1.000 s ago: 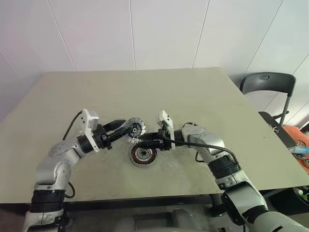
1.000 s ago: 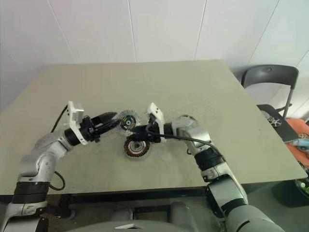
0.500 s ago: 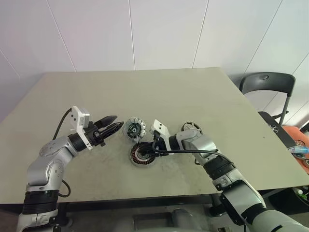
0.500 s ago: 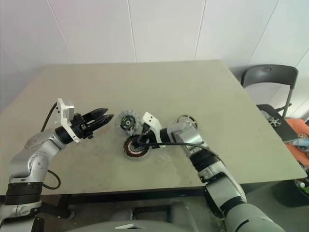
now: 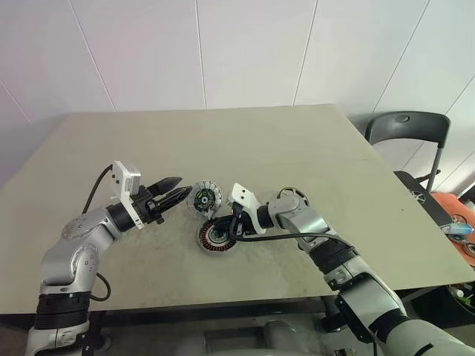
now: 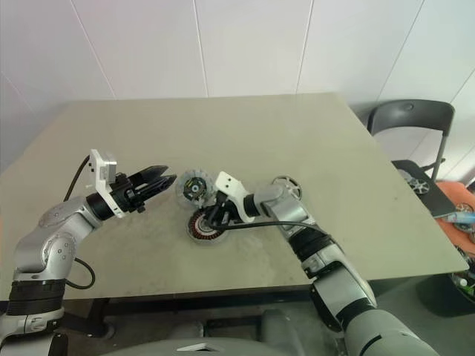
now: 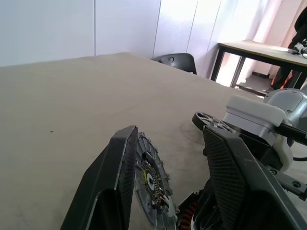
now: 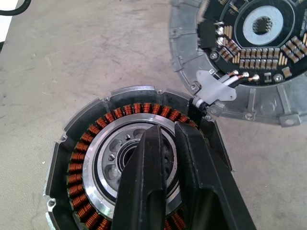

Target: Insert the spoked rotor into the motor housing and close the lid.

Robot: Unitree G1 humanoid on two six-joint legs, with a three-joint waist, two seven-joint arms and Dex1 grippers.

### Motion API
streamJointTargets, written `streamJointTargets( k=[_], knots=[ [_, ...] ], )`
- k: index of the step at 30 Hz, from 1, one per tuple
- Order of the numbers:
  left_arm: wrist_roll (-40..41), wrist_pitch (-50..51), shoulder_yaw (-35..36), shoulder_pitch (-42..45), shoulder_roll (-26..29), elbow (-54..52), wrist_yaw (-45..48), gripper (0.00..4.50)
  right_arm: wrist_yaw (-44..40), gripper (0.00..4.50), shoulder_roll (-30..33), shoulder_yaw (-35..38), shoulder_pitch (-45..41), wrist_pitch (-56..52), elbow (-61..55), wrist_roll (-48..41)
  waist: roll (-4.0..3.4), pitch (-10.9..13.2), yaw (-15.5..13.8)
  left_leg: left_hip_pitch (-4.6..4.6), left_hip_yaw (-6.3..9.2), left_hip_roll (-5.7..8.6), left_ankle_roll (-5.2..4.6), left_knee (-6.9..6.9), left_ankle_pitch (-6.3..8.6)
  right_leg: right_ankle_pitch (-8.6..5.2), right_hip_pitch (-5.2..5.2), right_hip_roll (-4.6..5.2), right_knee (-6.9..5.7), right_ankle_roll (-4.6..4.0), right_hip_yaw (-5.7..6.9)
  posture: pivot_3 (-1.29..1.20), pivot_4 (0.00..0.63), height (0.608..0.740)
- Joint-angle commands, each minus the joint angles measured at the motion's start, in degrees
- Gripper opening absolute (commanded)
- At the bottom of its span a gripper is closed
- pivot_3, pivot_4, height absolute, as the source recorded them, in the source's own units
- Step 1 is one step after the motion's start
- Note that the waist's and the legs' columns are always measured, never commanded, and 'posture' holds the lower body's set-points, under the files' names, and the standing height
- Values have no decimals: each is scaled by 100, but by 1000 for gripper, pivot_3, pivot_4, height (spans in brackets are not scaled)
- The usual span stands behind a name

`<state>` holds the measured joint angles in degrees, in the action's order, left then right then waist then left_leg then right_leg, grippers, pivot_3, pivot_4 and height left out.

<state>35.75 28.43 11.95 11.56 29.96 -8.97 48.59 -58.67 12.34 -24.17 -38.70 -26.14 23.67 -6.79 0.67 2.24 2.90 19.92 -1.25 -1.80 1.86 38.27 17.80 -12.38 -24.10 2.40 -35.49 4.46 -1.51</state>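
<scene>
Left tool [image 5: 175, 194]: fingers apart, roughly half spread, holding nothing. Points level toward the lid [image 5: 205, 198], tips just short of it, no contact seen. In the left wrist view the lid [image 7: 149, 184] shows between and past the two fingers [image 7: 115, 191], standing tilted on edge.

Lid: silvery segmented disc, dark centre with green mark, just beyond the left tool's tips and just behind the housing [image 5: 218, 236], its lower edge at the housing's rim. The right wrist view shows short wires running from the disc [image 8: 244, 52] to the housing's rim.

Housing: flat on the worktop [image 5: 297, 148], copper windings up, directly under the right tool [image 5: 230, 231].

Right tool: fingers nearly together, a thin gap between them, gripping nothing; tips angled down over the housing's silvery hub [image 8: 124, 158].

Small dark spoked rotor [image 5: 294, 197] lies behind the right wrist. A chair [image 5: 407, 133] stands past the worktop's right edge.
</scene>
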Motion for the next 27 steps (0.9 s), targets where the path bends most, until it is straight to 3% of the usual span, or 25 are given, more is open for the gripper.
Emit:
streamJointTargets(
  k=[1,4,11,24,27],
  knots=[
    [90,-19,-9,98,17,-182,9,2319,-92,477,-52,104,-32,-79,-84,-75,0,0,10,0,0,0,0,0,0,0,0,0,-1,0,0,0,0,740],
    [65,-80,-1,61,13,-116,53,2319,-377,477,24,29,47,-251,-254,-181,0,0,28,0,1,0,0,0,0,0,0,0,0,0,-1,0,0,740],
    [21,-291,50,-24,34,170,326,2319,-573,477,-15,1114,-211,-597,-523,-1164,-1,1,52,11,2,1,0,-1,0,0,-5,1,6,1,-1,0,0,740],
    [-276,-915,-128,-162,161,893,1096,2319,-1044,477,1759,1831,184,-848,-832,-1393,-2,2,45,23,1,1,-1,-2,1,0,-12,1,22,0,0,0,0,740],
    [-363,-1044,-172,-175,180,1069,1203,2319,-892,1086,2078,2058,310,-783,-809,-1347,-2,2,39,23,-1,1,-1,-2,1,-1,-12,2,22,-1,-1,0,0,740]
  ],
)
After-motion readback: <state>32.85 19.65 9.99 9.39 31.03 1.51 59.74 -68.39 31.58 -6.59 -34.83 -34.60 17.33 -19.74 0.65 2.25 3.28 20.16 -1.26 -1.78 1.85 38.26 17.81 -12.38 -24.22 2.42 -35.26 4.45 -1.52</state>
